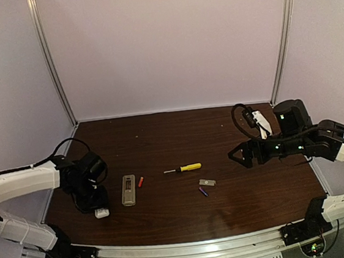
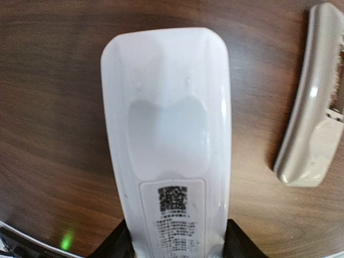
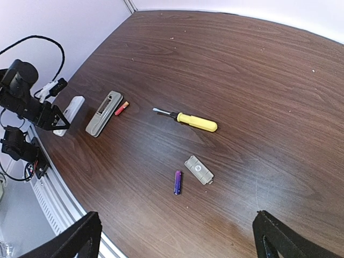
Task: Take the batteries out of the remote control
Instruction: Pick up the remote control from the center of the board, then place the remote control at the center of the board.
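Observation:
A white remote control [image 2: 166,134] is held back-up above the table, its label side showing. My left gripper [image 2: 176,243] is shut on its near end, with a black finger [image 2: 110,246] against each side. A grey remote control [image 2: 312,107] lies just right of it, its battery bay open. A red battery [image 1: 140,181] lies beside the grey remote [image 1: 128,189]. A purple battery [image 3: 177,182] lies further right on the table. My right gripper [image 3: 177,228] hangs open above the table's right part, holding nothing.
A yellow-handled screwdriver [image 1: 185,168] lies mid-table. A small grey cover plate [image 3: 199,170] rests next to the purple battery. The table's metal front rail [image 1: 190,245] runs along the near edge, and light walls close in the back and sides.

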You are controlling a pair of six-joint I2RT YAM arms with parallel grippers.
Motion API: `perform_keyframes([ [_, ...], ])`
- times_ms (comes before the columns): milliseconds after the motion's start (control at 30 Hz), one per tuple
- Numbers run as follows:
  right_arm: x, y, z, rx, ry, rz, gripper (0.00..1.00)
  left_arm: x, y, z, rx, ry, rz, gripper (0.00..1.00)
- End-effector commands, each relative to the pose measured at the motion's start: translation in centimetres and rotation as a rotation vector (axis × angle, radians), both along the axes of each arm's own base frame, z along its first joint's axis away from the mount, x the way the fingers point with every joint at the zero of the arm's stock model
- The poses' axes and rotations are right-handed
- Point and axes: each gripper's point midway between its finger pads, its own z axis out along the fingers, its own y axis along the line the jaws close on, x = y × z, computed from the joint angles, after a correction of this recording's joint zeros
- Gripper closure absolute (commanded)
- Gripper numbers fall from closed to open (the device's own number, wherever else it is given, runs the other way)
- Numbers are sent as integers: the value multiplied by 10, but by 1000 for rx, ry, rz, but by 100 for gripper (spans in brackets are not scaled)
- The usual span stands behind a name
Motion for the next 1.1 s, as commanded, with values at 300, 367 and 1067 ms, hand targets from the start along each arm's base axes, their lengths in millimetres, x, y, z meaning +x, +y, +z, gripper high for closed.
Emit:
perform_keyframes([
  [300,1,-9,-5,-30,-16,-20,0,-35,-59,48,-49,-9,-8,58],
  [367,0,-10,-6,-35,-19,-18,0,-46,-79,52,-55,-6,-42,59],
  [1067,-2,0,-10,-49,-12,42,0,-74,-216,0,-95,112,-385,60],
])
